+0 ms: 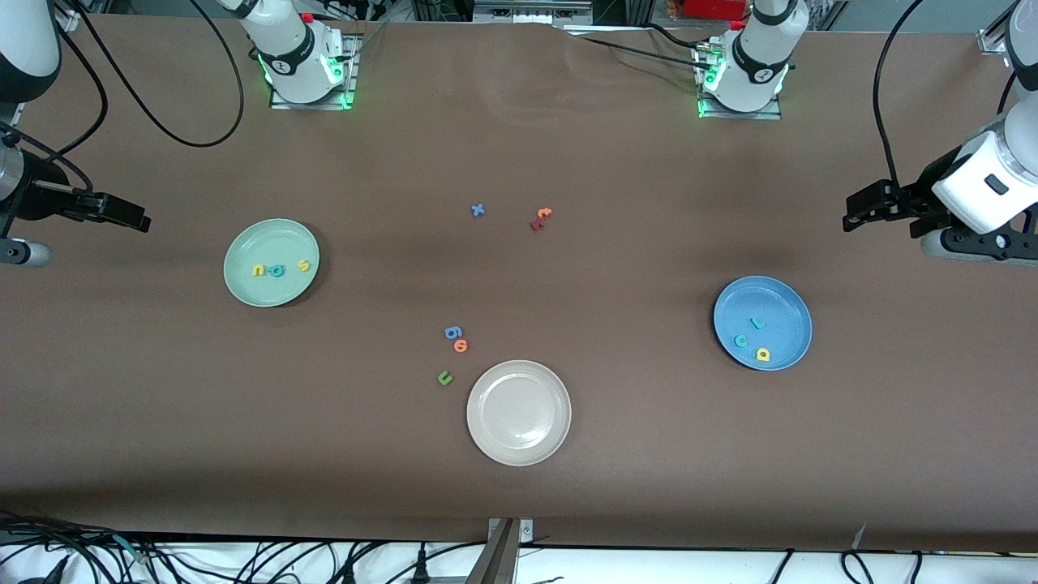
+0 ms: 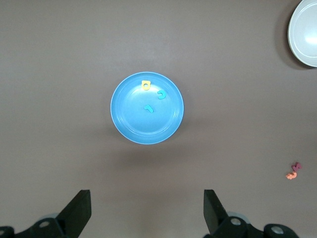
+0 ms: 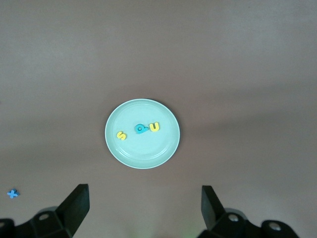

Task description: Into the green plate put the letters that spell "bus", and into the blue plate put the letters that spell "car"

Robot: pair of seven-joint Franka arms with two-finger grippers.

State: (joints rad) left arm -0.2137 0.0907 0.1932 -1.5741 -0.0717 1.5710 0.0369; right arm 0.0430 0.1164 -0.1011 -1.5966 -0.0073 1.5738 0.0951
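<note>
The green plate (image 1: 268, 239) lies toward the right arm's end and holds a yellow "u" (image 1: 258, 271), a teal "b" (image 1: 277, 270) and a yellow "s" (image 1: 303, 264). The blue plate (image 1: 778, 300), toward the left arm's end, holds a teal "r" (image 1: 757, 323), a teal "c" (image 1: 740, 341) and a yellow "a" (image 1: 762, 354). My right gripper (image 1: 134, 215) hangs open and empty over the table's edge at its own end, high beside the green plate (image 3: 143, 151). My left gripper (image 1: 851, 212) hangs open and empty at its end, beside the blue plate (image 2: 143, 129).
A beige-white plate (image 1: 519, 381) sits mid-table near the front camera. Beside it lie a blue 6-like piece (image 1: 452, 332), an orange "o" (image 1: 461, 346) and a dark green "u" (image 1: 444, 377). Farther from the camera lie a blue "x" (image 1: 478, 210) and an orange and dark-red pair (image 1: 540, 219).
</note>
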